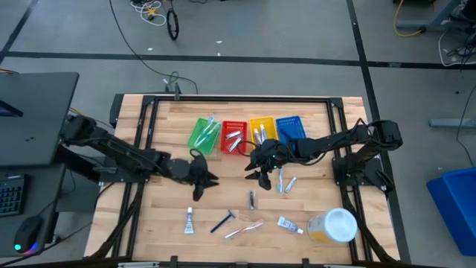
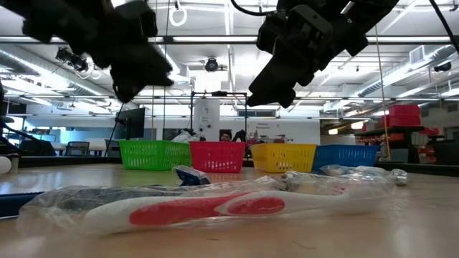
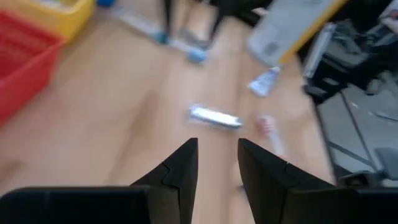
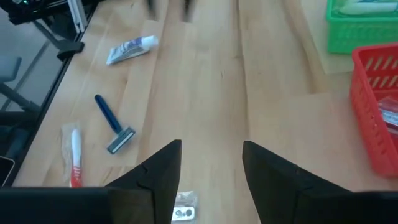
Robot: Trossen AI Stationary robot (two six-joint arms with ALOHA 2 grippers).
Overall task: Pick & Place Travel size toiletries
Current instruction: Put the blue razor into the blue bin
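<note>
The right hand [image 1: 260, 177] hangs open and empty near the red basket [image 1: 233, 137], the left hand [image 1: 201, 182] open too.

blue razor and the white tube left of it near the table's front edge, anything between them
Nothing: in the high view, bare wood separates the dark blue plastic razor from the small white-blue tube.

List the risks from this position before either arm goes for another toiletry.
1. The left gripper and right gripper hang close together mid-table, both open and empty; reaching for the same item, such as the silvery tube between them, could make them collide.
2. The wrapped pink toothbrush lies flat in crinkly film; fingers may pinch only the wrapper and slip.
3. The yellow jar sits beside a white-blue tube; a reach there could knock it.
</note>
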